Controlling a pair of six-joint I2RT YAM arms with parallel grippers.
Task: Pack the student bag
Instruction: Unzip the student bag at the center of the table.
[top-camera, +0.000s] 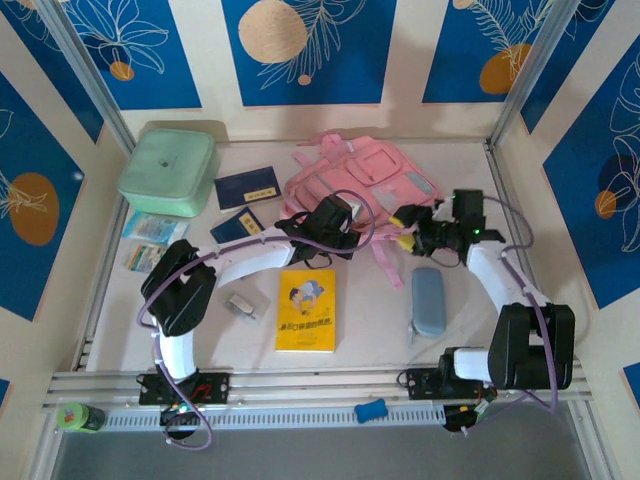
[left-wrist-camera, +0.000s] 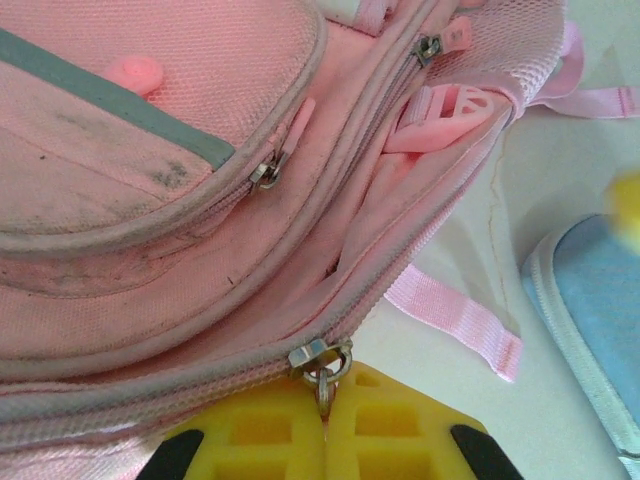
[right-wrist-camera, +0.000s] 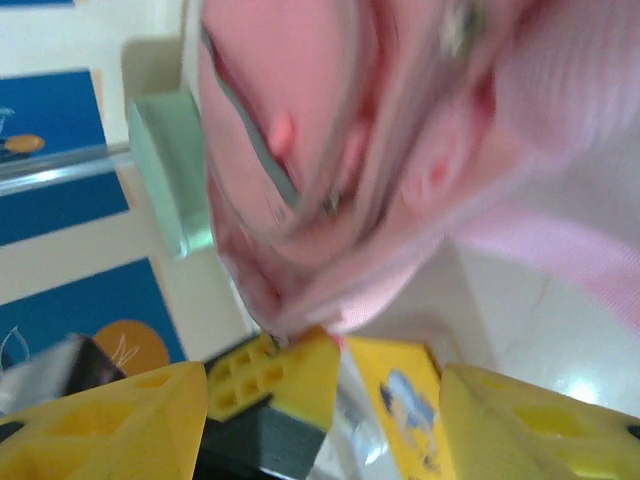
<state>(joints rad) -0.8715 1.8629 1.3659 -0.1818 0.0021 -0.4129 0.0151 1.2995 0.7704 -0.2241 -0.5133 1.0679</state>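
My left gripper (left-wrist-camera: 325, 425) is clenched on a metal zipper pull (left-wrist-camera: 321, 362) of the student bag (left-wrist-camera: 150, 150). In the left wrist view the pull's tab runs down into the seam where the two yellow pads (left-wrist-camera: 250, 440) meet. My right gripper (right-wrist-camera: 320, 390) stands released, its yellow fingers (right-wrist-camera: 110, 420) wide apart and nothing between them that they touch. It hangs just beside the bag's right edge.

The student bag (top-camera: 360, 175) lies flat at the back middle of the table (top-camera: 370, 320), front pockets up and grey-blue trim showing. The main zipper seam gapes partly open above the pinched pull, with pink lining visible inside. A pink strap (left-wrist-camera: 455, 320) trails from under the bag onto the table top. The right wrist view is blurred, but I can make out the bag (right-wrist-camera: 350, 120) close above the fingers.

From the top camera, the left gripper (top-camera: 340, 215) sits at the bag's near left edge and the right gripper (top-camera: 405, 225) at its near right edge. A yellow book (top-camera: 307, 310) lies in front of the bag, between the two arms. A grey-blue pencil case (top-camera: 429, 300) lies to the right of the book, near the right arm. Two navy booklets (top-camera: 246, 188) lie just left of the bag, and a mint-green box (top-camera: 170, 170) sits in the back left corner. Some small cards (top-camera: 155, 228) lie in front of that box.
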